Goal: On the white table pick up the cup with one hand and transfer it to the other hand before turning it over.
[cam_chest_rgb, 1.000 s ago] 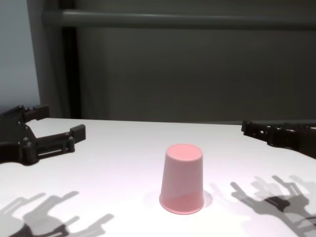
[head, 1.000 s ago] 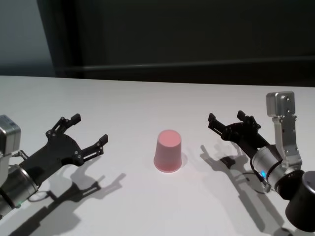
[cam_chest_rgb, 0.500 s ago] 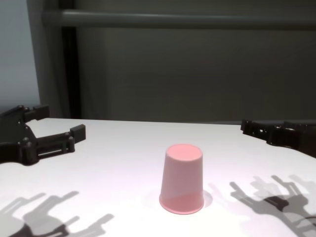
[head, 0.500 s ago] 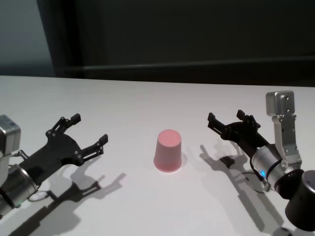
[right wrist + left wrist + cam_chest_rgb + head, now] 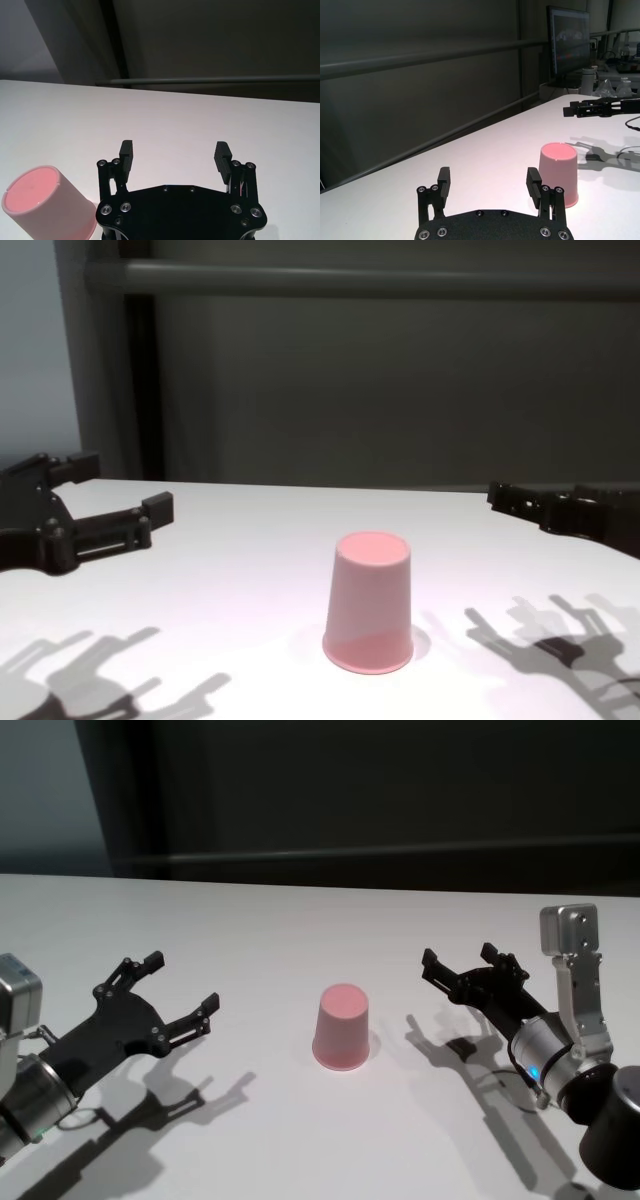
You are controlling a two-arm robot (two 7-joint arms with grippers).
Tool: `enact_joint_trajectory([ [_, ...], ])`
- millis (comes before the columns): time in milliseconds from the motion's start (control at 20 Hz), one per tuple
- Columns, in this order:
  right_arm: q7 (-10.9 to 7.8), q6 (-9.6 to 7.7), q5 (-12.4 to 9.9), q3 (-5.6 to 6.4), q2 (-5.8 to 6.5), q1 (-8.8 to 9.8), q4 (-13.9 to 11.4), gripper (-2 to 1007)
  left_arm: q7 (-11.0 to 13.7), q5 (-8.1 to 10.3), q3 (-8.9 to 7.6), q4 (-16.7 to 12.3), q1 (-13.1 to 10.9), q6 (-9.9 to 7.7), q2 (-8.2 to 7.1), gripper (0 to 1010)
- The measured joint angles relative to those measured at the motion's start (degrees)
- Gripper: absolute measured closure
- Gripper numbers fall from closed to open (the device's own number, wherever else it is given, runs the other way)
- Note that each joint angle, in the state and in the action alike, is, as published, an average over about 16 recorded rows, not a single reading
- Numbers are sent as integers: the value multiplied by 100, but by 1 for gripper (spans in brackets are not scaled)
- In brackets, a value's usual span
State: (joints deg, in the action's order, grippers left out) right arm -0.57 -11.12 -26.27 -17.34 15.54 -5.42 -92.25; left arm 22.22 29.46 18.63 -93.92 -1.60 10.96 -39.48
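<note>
The salmon-pink cup (image 5: 342, 1026) stands upside down, rim on the white table (image 5: 300, 930), at the middle. It also shows in the chest view (image 5: 370, 600), the left wrist view (image 5: 558, 167) and the right wrist view (image 5: 45, 205). My left gripper (image 5: 180, 984) is open and empty above the table, left of the cup and apart from it; it also shows in the left wrist view (image 5: 489, 181). My right gripper (image 5: 462, 963) is open and empty, right of the cup and apart from it; it also shows in the right wrist view (image 5: 174, 154).
A dark wall with a horizontal rail (image 5: 360, 280) runs behind the table's far edge. In the left wrist view a monitor (image 5: 568, 45) and bottles (image 5: 589, 80) stand beyond the table's far end.
</note>
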Motion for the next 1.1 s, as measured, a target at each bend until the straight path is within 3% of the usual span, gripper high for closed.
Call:
enact_joint_trajectory([
  [1100, 1, 0, 6, -5, 3, -5, -5, 5, 0, 0, 0, 0, 0, 0, 0, 9],
])
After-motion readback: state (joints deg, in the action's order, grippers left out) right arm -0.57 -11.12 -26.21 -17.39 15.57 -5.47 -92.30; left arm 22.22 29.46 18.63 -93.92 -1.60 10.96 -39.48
